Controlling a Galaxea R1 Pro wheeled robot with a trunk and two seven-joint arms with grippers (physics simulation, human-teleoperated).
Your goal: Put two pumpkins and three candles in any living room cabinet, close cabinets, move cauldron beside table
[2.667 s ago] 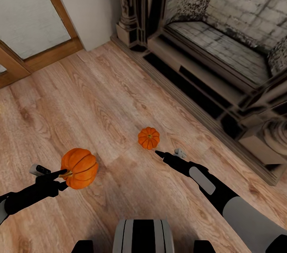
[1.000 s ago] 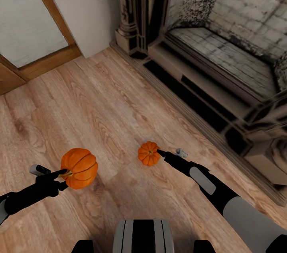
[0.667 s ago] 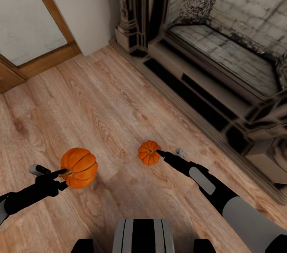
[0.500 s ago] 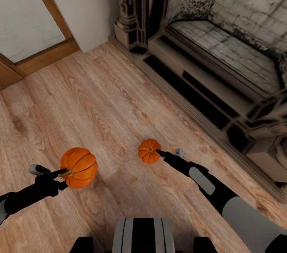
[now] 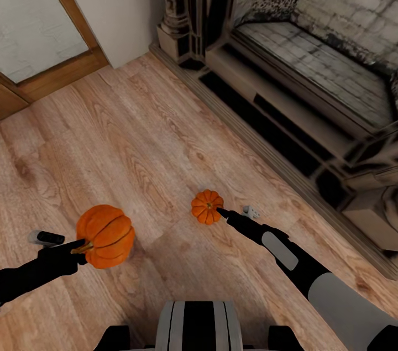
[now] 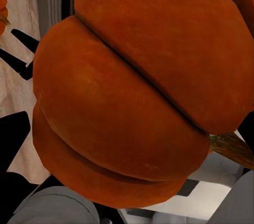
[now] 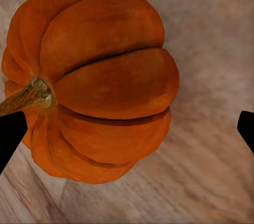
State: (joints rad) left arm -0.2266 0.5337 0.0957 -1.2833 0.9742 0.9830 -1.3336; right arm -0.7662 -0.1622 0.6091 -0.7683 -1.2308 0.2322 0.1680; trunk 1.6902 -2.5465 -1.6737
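The fireplace (image 5: pixel 309 63) occupies the far right of the scene, with a dark carved column at its left end and a pale brick hearth inside. A wood-framed glass door (image 5: pixel 38 25) stands at the far left, set in a white wall. The wooden floor (image 5: pixel 138 135) spans the remaining area between them and the robot. The right arm (image 5: pixel 309 271) reaches forward from the near right, and the left arm (image 5: pixel 33 273) enters from the near left. The held pumpkin (image 5: pixel 105 228) is clamped in the left gripper (image 5: pixel 69 243), raised above the floor at the near left, with its stem toward the gripper; in the left wrist view this pumpkin (image 6: pixel 137 92) sits directly in front of the camera. One pale part (image 5: pixel 45 237) of the left wrist shows to the left of the pumpkin, and a dark finger lies against the pumpkin at the stem side. The floor pumpkin (image 5: pixel 207 206) rests on the floor near the centre, clear of the fireplace base. The right gripper (image 5: pixel 236 211) is spread apart, with a dark fingertip at the right edge of this pumpkin and a pale part of the wrist further right. In the right wrist view the floor pumpkin (image 7: pixel 92 76) lies between the two dark fingertips (image 7: pixel 10 134), closer to one of them; contact cannot be determined.
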